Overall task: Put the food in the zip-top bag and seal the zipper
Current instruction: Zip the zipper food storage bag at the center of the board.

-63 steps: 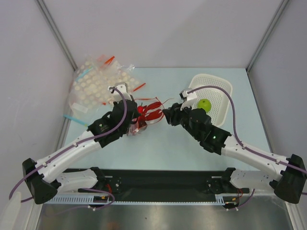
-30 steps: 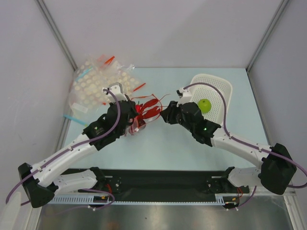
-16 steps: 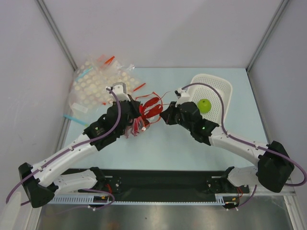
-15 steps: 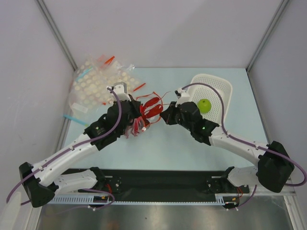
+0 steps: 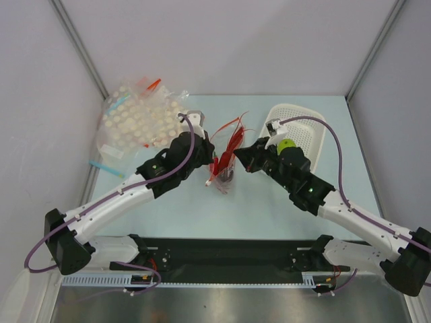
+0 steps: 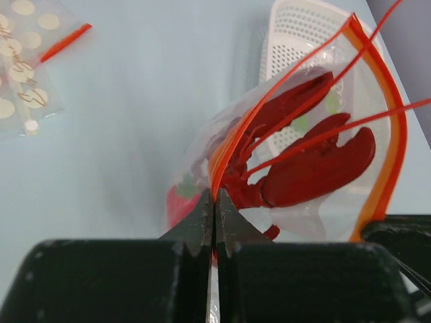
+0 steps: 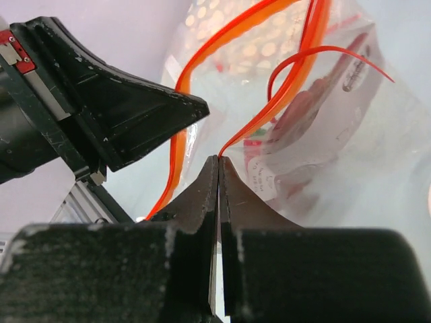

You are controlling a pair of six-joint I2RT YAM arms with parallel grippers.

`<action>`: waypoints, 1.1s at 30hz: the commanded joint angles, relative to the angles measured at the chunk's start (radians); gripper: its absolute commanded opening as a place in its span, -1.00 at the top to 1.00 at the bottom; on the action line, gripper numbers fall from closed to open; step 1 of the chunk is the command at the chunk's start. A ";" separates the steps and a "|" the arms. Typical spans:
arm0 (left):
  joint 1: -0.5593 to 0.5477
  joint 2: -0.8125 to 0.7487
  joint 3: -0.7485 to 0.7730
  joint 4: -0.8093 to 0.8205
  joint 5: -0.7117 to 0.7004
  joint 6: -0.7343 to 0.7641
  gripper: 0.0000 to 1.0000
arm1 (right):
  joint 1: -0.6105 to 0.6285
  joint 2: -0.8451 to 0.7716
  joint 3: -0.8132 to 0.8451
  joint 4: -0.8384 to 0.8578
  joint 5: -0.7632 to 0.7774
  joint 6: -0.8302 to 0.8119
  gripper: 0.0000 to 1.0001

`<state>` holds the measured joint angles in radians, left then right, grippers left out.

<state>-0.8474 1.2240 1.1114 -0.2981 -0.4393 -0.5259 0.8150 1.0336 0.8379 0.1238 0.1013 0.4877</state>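
Left gripper (image 6: 214, 202): you see its jaws pinched together on the zipper (image 6: 396, 121) of the zip-top bag (image 5: 224, 178). Right gripper (image 7: 218, 163) clamps the opposite strip. Food (image 6: 315, 169) sits inside the bag, centre frame of the top view.

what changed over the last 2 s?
The left gripper carried the zip-top bag, lobster still inside, rightward toward table centre. The right gripper moved in and closed on the zipper, opposite the left's pinch. Unchanged: green fruit in the white basket, dotted bags back left.
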 commanded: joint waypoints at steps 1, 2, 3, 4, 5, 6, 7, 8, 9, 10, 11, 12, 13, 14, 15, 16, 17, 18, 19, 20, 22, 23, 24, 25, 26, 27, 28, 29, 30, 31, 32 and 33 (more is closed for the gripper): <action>0.005 -0.003 0.042 0.037 0.098 0.050 0.99 | 0.000 0.008 -0.002 0.086 -0.060 -0.037 1.00; 0.005 -0.004 0.041 0.046 0.122 0.056 0.99 | 0.003 0.014 -0.002 0.094 -0.075 -0.040 1.00; 0.005 -0.003 0.039 0.056 0.148 0.063 0.99 | 0.003 0.017 -0.003 0.102 -0.084 -0.046 1.00; 0.005 -0.006 0.035 0.075 0.190 0.073 0.98 | 0.009 0.019 0.001 0.096 -0.071 -0.046 1.00; 0.005 -0.008 0.033 0.083 0.211 0.076 0.98 | 0.010 0.020 0.000 0.091 -0.061 -0.043 1.00; 0.005 -0.012 0.030 0.092 0.229 0.081 0.98 | 0.012 0.020 0.001 0.083 -0.046 -0.044 1.00; 0.005 -0.021 0.019 0.114 0.261 0.090 0.99 | 0.009 0.023 0.006 0.076 -0.042 -0.043 1.00; 0.005 -0.026 0.015 0.123 0.270 0.092 0.99 | 0.007 0.026 0.010 0.071 -0.040 -0.046 1.00; 0.005 -0.030 0.008 0.132 0.280 0.093 0.98 | 0.007 0.028 0.012 0.063 -0.038 -0.046 1.00; 0.005 -0.035 -0.001 0.152 0.290 0.095 0.96 | 0.007 0.029 0.013 0.063 -0.038 -0.046 1.00; 0.004 -0.046 -0.005 0.160 0.306 0.098 0.96 | 0.007 0.034 0.013 0.063 -0.041 -0.046 1.00; 0.004 -0.049 -0.008 0.172 0.315 0.098 0.95 | 0.007 0.034 0.013 0.071 -0.058 -0.047 1.00; 0.004 -0.050 -0.015 0.174 0.323 0.098 0.95 | 0.009 0.033 0.012 0.076 -0.061 -0.051 1.00; 0.004 -0.054 -0.012 0.177 0.326 0.101 0.95 | 0.007 0.028 0.004 0.086 -0.066 -0.052 1.00; 0.002 -0.058 -0.012 0.172 0.315 0.099 0.96 | 0.009 0.002 -0.003 0.100 -0.080 -0.057 1.00; 0.002 -0.061 -0.013 0.165 0.298 0.095 0.95 | 0.009 -0.013 -0.016 0.111 -0.078 -0.061 1.00; 0.002 -0.066 -0.016 0.156 0.268 0.087 0.92 | 0.009 -0.036 -0.037 0.123 -0.074 -0.064 1.00; 0.002 -0.073 -0.018 0.127 0.192 0.075 0.90 | 0.009 -0.078 -0.049 0.143 -0.066 -0.069 1.00; 0.002 -0.073 -0.013 0.107 0.141 0.052 0.86 | 0.009 -0.101 -0.059 0.151 -0.063 -0.072 1.00; 0.004 -0.072 -0.009 0.084 0.095 0.041 0.85 | 0.009 -0.118 -0.075 0.163 -0.060 -0.081 1.00; 0.004 -0.049 0.019 0.019 0.007 0.020 0.85 | 0.007 -0.151 -0.089 0.180 -0.060 -0.084 1.00; 0.004 -0.040 0.030 0.004 -0.002 0.017 0.85 | 0.009 -0.158 -0.094 0.186 -0.060 -0.086 1.00; 0.004 -0.020 0.045 -0.015 0.007 0.017 0.87 | 0.010 -0.158 -0.094 0.188 -0.061 -0.087 1.00; 0.004 -0.011 0.053 -0.021 0.016 0.017 0.89 | 0.009 -0.150 -0.091 0.186 -0.064 -0.086 1.00; 0.004 -0.003 0.057 -0.026 0.027 0.018 0.90 | 0.009 -0.145 -0.091 0.188 -0.075 -0.089 1.00; 0.004 0.006 0.068 -0.029 0.033 0.021 0.92 | 0.010 -0.141 -0.089 0.192 -0.083 -0.089 1.00; 0.004 0.014 0.073 -0.032 0.036 0.024 0.94 | 0.010 -0.132 -0.088 0.194 -0.084 -0.087 1.00; 0.004 0.012 0.074 -0.030 0.037 0.026 0.96 | 0.010 -0.127 -0.083 0.177 -0.065 -0.083 1.00; 0.004 0.009 0.070 -0.024 0.039 0.036 0.99 | 0.010 -0.119 -0.065 0.162 -0.046 -0.071 1.00; 0.004 -0.009 0.061 -0.012 0.059 0.043 0.99 | 0.009 -0.097 -0.054 0.114 -0.025 -0.064 1.00; 0.004 -0.021 0.048 0.029 0.073 0.049 0.99 | 0.007 -0.084 -0.042 0.093 0.009 -0.061 1.00; 0.004 -0.035 0.016 0.055 0.114 0.059 0.98 | -0.002 -0.072 -0.031 0.080 0.015 -0.051 1.00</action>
<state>-0.8474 1.2339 1.1343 -0.3202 -0.3676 -0.4870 0.8204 0.9344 0.7467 0.2108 0.0582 0.4198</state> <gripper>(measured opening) 0.014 0.009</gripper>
